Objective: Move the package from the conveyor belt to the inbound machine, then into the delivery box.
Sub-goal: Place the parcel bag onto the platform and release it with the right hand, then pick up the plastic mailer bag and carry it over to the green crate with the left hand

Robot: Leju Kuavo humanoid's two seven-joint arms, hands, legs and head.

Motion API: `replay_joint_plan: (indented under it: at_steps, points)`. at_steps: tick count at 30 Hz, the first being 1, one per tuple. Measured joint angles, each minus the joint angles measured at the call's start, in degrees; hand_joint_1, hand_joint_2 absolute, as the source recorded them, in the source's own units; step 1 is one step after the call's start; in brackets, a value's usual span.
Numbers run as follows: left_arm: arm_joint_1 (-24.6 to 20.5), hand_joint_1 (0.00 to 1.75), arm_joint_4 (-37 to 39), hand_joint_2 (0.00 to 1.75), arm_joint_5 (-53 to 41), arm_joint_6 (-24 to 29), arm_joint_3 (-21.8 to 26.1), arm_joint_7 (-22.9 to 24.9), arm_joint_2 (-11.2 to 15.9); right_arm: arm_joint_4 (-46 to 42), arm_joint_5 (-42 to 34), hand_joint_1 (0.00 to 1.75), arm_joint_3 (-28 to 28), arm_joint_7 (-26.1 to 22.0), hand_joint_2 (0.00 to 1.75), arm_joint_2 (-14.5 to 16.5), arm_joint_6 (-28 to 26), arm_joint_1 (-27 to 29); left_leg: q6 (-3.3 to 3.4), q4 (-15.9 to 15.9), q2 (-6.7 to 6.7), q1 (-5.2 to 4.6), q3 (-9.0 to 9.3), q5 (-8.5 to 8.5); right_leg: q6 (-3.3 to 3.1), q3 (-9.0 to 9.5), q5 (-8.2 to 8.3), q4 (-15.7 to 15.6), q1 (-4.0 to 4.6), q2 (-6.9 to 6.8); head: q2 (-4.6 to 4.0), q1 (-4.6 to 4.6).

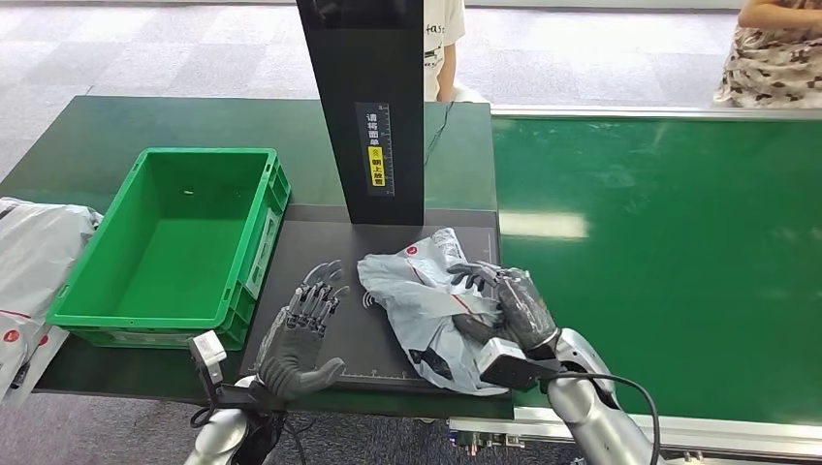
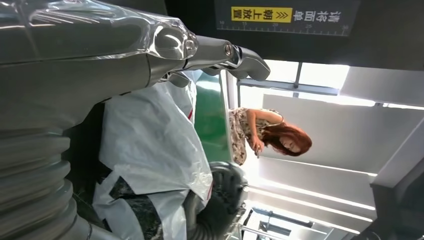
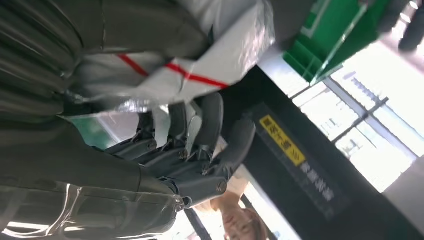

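Right hand (image 1: 506, 302) first: from my seat I see it lying on top of the crumpled grey plastic mailer package with red stripes (image 1: 426, 300), its dark fingers (image 1: 472, 274) curled down over the upper folds. The right wrist view shows those fingers (image 3: 200, 150) bent against the plastic (image 3: 200, 45), so I read it as gripping the package. The package lies on the black scanning plate of the inbound machine (image 1: 368, 334), at the plate's right edge, with its near corner reaching the plate's front edge.

On the other side, my left hand (image 1: 300, 334) hovers over the front left part of the same plate, fingers spread and pointing away from me, palm empty. It sits just beside the package without touching it, as far as I can tell. In the left wrist view the package (image 2: 150, 150) shows as a white-grey wrinkled sheet past the hand (image 2: 100, 55).

Further back, the tall black upright column of the machine (image 1: 368, 107) rises from the plate's far edge and carries a yellow label (image 1: 377, 165). Left of the plate, a green plastic delivery crate (image 1: 254, 254) stands with its long side touching the plate's left edge. At the far left edge of the dark green bench (image 1: 97, 136) lie more grey mailer bags (image 1: 29, 262). To the right runs the green conveyor belt (image 1: 669, 262). Beyond the bench stand a person in a white shirt (image 1: 444, 48) and, at the far right corner, a person in a patterned dress (image 1: 771, 53).
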Motion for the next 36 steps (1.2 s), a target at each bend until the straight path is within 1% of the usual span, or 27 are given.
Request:
replay_joint_plan:
  at_steps: [5,9,12,16,18,21,24,27,29,31,33,36]
  points:
    - [-0.71,0.0,0.5,1.75,0.51,-0.12,-0.08,0.73,0.04,-1.62,-5.46,0.0,-3.33,-1.78,1.75,0.49,0.51,2.14,0.0,0.0,-0.01,0.0,-0.01,0.0,0.0,0.0,0.0,-0.01,0.0,-0.01,0.0,0.01]
    - [-1.08,0.0,1.24,1.75,0.91,-0.1,-0.25,0.37,0.42,-4.33,-12.43,0.0,-6.1,-3.05,1.75,0.95,5.05,4.85,0.0,0.0,0.0,0.0,-0.01,0.0,0.0,0.0,0.0,-0.01,0.0,0.0,0.0,-0.01]
    - [-1.14,0.0,1.43,1.75,-0.19,1.19,-0.36,0.19,0.7,-6.86,-16.91,0.0,-8.33,-3.43,1.75,1.24,7.83,6.82,0.0,0.0,0.0,0.0,0.0,-0.01,0.0,0.0,-0.01,-0.02,0.0,0.0,0.0,0.0]
    - [-1.13,0.0,1.44,1.75,-2.6,3.3,-0.73,0.17,1.04,-10.21,-22.76,0.0,-11.32,-2.81,1.75,1.4,12.61,9.37,0.0,0.0,-0.01,0.0,-0.01,-0.01,0.01,0.0,-0.01,-0.03,0.0,-0.01,0.0,0.0]
    - [-1.16,0.0,1.64,1.75,-3.76,4.29,-0.9,0.07,1.31,-11.39,-24.75,0.0,-12.7,-2.58,1.75,1.45,14.85,10.7,0.0,0.0,-0.01,0.0,-0.01,-0.01,0.01,0.0,-0.01,-0.03,0.0,-0.01,0.0,0.0]
    - [-1.85,0.0,3.37,1.75,-6.38,7.06,-0.94,-0.16,1.78,-12.41,-25.53,0.0,-14.42,-2.55,1.75,1.65,16.43,12.6,0.0,0.0,-0.01,0.0,0.0,-0.01,0.01,0.0,-0.01,-0.03,0.0,0.0,0.0,0.0]
    - [-3.76,0.0,6.14,1.75,-14.55,12.78,-1.05,0.62,2.19,-13.24,-25.42,0.0,-15.75,-2.61,1.75,2.04,17.03,14.06,0.0,0.0,-0.01,0.0,0.01,0.0,0.01,0.0,-0.01,-0.02,0.0,-0.01,0.0,-0.01]
    - [-6.7,0.0,8.38,1.75,-28.05,18.05,-2.25,4.89,2.83,-14.08,-25.7,0.0,-16.86,-2.16,1.75,2.18,18.42,14.53,0.0,0.0,-0.01,0.0,0.01,0.01,0.0,0.02,0.01,0.0,0.0,-0.01,0.0,-0.01]
    - [-8.84,0.0,9.59,1.75,-37.02,18.89,-3.64,9.04,3.28,-14.34,-25.96,0.0,-17.51,-1.49,1.75,2.28,19.42,14.18,-0.01,0.0,0.0,-0.01,0.02,0.02,0.0,0.03,0.03,0.01,0.0,0.0,0.0,0.01]
    - [-10.51,0.0,10.61,1.75,-43.78,18.68,-5.04,12.31,3.68,-14.29,-26.17,0.0,-17.96,-1.03,1.75,2.41,19.95,13.52,-0.01,0.01,0.02,-0.01,0.02,0.03,0.0,0.04,0.04,0.01,-0.01,0.01,0.0,0.01]
    - [-11.4,0.0,11.29,1.75,-48.27,18.67,-6.03,14.07,3.97,-14.05,-26.34,0.0,-18.17,-0.76,1.75,2.55,20.07,12.94,-0.01,0.01,0.03,-0.01,0.03,0.03,0.0,0.04,0.04,0.01,-0.01,0.02,0.0,0.01]
    - [-11.67,0.0,11.84,1.75,-53.33,19.14,-7.07,15.32,4.39,-13.56,-26.46,0.0,-18.26,-0.59,1.75,2.74,20.03,12.64,-0.01,0.02,0.02,-0.01,0.02,0.02,0.01,0.03,0.03,0.0,-0.01,0.01,0.0,0.01]
